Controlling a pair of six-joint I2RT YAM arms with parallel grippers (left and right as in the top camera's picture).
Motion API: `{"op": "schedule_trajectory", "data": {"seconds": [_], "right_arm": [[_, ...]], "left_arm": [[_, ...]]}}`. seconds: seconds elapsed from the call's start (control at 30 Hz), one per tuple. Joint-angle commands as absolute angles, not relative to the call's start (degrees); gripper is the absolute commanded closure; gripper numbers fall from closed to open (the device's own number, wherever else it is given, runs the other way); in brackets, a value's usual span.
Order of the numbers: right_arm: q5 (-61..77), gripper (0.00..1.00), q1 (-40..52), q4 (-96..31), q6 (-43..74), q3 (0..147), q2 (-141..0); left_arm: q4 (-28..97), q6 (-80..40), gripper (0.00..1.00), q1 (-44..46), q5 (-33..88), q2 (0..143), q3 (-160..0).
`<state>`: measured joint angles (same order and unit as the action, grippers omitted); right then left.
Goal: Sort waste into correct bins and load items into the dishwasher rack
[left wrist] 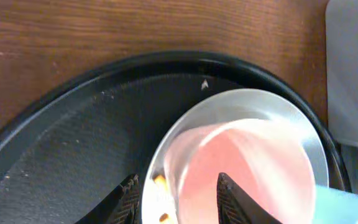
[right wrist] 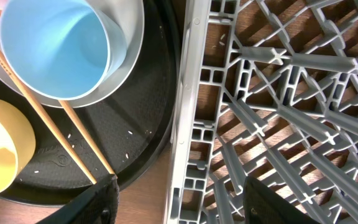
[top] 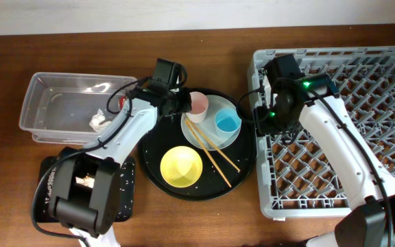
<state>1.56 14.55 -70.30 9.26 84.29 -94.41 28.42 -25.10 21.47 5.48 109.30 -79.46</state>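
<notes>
Grippers at the tray [left wrist: 73, 143].
Wrist views alone are showing both spread apart: left gripper [left wrist: 176, 188] straddling the cup [left wrist: 247, 165] rim, right gripper [right wrist: 180, 194] hanging over the rack [right wrist: 278, 93] edge.

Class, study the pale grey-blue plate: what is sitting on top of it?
A pink-lined white cup, a blue cup and one end of the chopsticks rest on the plate. The surface beneath both cups is hidden.

The overhead camera looks straight down on the whole table [top: 184, 48]. Both wrist cameras look down from close, and all three share the round black tray [top: 153, 140]
</notes>
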Motion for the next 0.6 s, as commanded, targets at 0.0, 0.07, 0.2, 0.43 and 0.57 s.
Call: {"op": "schedule_trajectory", "data": {"seconds": [0.0, 0.07, 0.2, 0.43, 0.57], "right_arm": [[2.09, 0.37, 14.48, -70.72, 9.5, 84.33, -93.47], [2.11, 0.37, 14.48, -70.94, 9.5, 84.33, -93.47], [1.67, 0.37, 14.48, -72.25, 9.5, 84.33, -93.47], [1.72, 0.36, 14.48, -72.23, 9.5, 84.33, -93.47], [1.69, 0.36, 14.48, -72.23, 9.5, 84.33, -93.47]], "left_arm": [[30.17, -25.21, 0.67, 23.29, 4.86, 110.63, -80.55], [30.48, -25.21, 0.72, 23.64, 4.62, 110.69, -80.55], [30.74, -25.19, 0.85, 23.64, 1.39, 110.69, -80.51], [30.7, -25.21, 0.89, 23.64, 1.43, 110.69, -80.51], [29.93, -25.21, 0.96, 23.62, 1.48, 110.67, -80.53]]}}
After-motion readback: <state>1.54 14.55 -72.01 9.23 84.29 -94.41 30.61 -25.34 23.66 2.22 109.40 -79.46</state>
